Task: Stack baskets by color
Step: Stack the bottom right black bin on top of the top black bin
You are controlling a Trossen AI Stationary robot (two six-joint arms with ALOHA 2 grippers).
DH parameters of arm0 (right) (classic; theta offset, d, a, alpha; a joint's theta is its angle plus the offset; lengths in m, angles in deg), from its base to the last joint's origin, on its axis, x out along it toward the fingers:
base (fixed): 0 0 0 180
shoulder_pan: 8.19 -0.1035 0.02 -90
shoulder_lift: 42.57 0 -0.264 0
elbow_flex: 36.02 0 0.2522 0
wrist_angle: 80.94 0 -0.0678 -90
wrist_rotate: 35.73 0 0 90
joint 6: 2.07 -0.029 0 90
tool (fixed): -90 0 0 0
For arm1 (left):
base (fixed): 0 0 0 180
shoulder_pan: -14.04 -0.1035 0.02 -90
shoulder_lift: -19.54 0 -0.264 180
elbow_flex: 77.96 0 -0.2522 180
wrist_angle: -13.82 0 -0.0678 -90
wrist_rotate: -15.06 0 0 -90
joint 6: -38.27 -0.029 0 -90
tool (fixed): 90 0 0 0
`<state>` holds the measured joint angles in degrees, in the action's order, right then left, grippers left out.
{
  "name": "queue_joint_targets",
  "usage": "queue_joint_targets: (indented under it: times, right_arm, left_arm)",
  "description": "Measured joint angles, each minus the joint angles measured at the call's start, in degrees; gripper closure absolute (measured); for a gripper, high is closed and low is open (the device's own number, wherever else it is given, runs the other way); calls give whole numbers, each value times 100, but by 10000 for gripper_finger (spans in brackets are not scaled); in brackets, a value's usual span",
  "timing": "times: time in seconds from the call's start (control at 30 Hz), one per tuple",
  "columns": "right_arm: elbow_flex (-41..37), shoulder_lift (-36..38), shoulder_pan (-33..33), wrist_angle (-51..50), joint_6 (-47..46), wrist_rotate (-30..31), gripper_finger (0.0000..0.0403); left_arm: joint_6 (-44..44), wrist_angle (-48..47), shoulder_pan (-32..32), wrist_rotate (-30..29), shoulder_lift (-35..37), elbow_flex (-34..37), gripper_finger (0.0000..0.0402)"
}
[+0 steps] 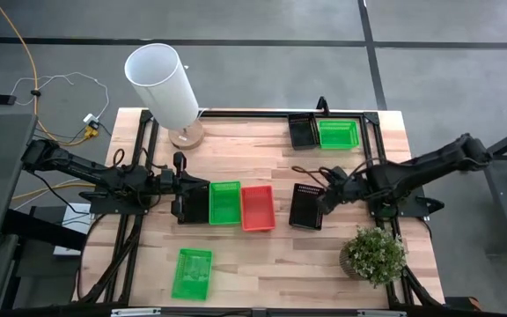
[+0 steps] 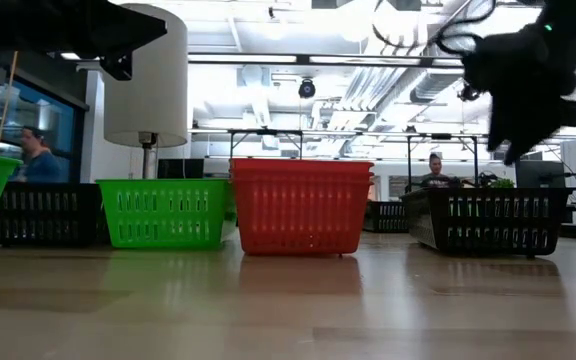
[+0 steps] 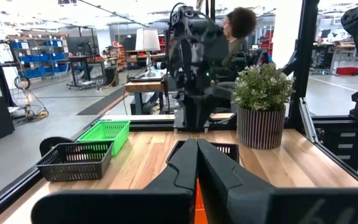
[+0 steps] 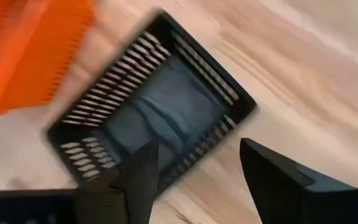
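Several mesh baskets sit on their bottoms on the wooden table (image 1: 262, 255). A black one (image 1: 197, 204), a green one (image 1: 225, 202) and a red one (image 1: 257, 208) stand side by side at the middle. Another black basket (image 1: 306, 207) stands apart to their right. My right gripper (image 4: 197, 149) hangs open above this black basket (image 4: 154, 106), pointing steeply down. My left gripper (image 3: 197, 163) is shut and level, above the leftmost black basket. A black basket (image 1: 302, 132) and a green one (image 1: 338, 134) stand at the far edge, and a green one (image 1: 192, 273) near the front.
A white lamp (image 1: 164, 84) on a wooden foot stands at the far left corner. A potted plant (image 1: 375, 255) stands at the near right corner, close in front of my right arm. Bare wood lies between the near green basket and the plant. People sit in the room beyond.
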<state>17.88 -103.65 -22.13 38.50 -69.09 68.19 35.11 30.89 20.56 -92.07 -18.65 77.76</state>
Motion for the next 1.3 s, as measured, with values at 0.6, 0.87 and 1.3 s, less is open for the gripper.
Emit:
queue_joint_targets:
  times: [0.6,0.87,1.3]
  right_arm:
    - [-1824,-4,-176,2095,-1255,341,193]
    - [-1952,-4,-174,2568,-1205,429,253]
    - [-1952,149,-168,2541,-371,511,392]
  left_arm:
    - [2,-22,0,2,1,0,401]
    - [13,-20,0,2,0,0,401]
    - [103,-20,0,2,2,0,401]
